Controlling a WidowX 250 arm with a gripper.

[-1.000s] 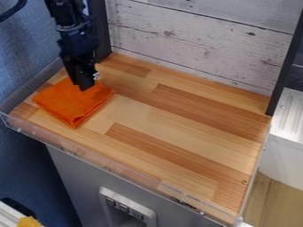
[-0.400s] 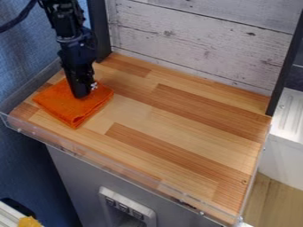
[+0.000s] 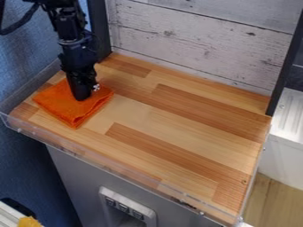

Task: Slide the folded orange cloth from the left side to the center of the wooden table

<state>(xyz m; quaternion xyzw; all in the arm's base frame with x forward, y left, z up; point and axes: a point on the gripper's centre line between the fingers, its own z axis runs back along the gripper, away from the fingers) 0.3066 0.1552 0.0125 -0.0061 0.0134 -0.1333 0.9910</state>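
In the camera view, the black arm (image 3: 77,48) comes in from the upper left and points steeply down, so that the hand (image 3: 82,97) is right over the orange cloth (image 3: 68,106), its lower end at or just above the fabric. Whether the hand is open or closed, or has any cloth in its grip, I cannot tell. The cloth lies folded into a flat, layered square near the left end of the wooden desk (image 3: 177,119), one corner turned toward the front. The desk seems to bear its weight, and the folding probably keeps it compact. Along the front edge runs a see-through rim (image 3: 89,156), likely there to stop things sliding off. Behind the desk stands a whitewashed plank wall (image 3: 195,44).
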